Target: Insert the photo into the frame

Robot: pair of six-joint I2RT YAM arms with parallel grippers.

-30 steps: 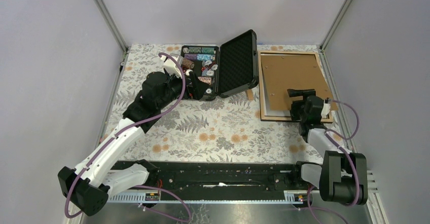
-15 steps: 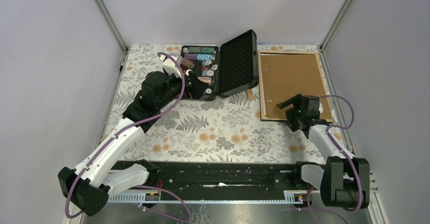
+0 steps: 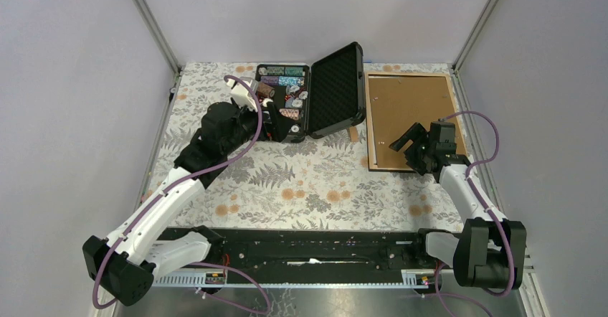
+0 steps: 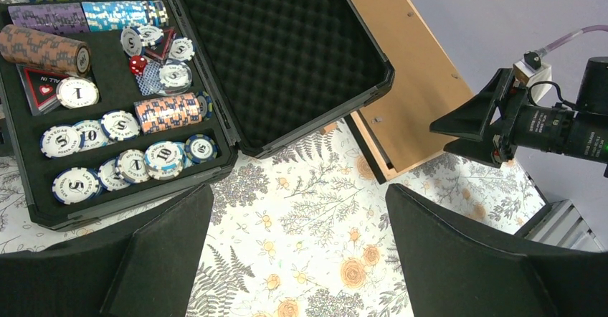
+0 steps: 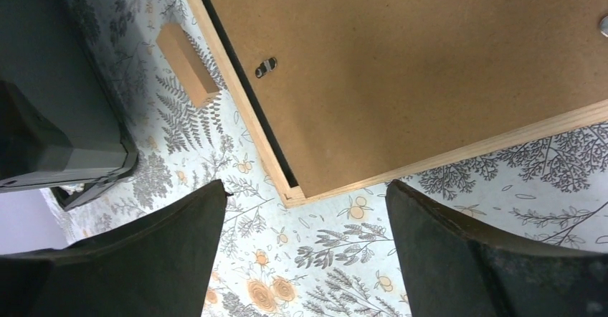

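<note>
right hand (image 5: 307, 188): open, empty, above near-left corner of frame (image 5: 444, 155).
frame: back up, far right of worktop (image 3: 308, 181); stiff, light, front probably fragile; grip a wood rail.
backing board (image 5: 430, 59): not seated flush; lift at edge gap.
photo: not visible.
left hand (image 4: 300, 195): open, near poker-chip case (image 4: 287, 59).

Frame (image 5: 444, 157): rim of light wood, smooth, matt.
Backing board (image 5: 430, 59): brown fibreboard, matt, finely grained. Small shiny metal clip (image 5: 266, 67) on it.
Wood block (image 5: 188, 62), left of frame: same pale wood, unvarnished look.
Case (image 4: 136, 196): black plastic shell, slight sheen.
Lid lining (image 4: 276, 44): black egg-crate foam, matt.
Chips (image 4: 118, 163): smooth, printed, faintly glossy.
Table cover (image 4: 308, 216): floral print, matt.
Left gripper (image 4: 297, 259), right gripper (image 5: 305, 252): fingers of matt black plastic, lightly textured.
Cable (image 4: 573, 33): smooth purple sheath.
</note>
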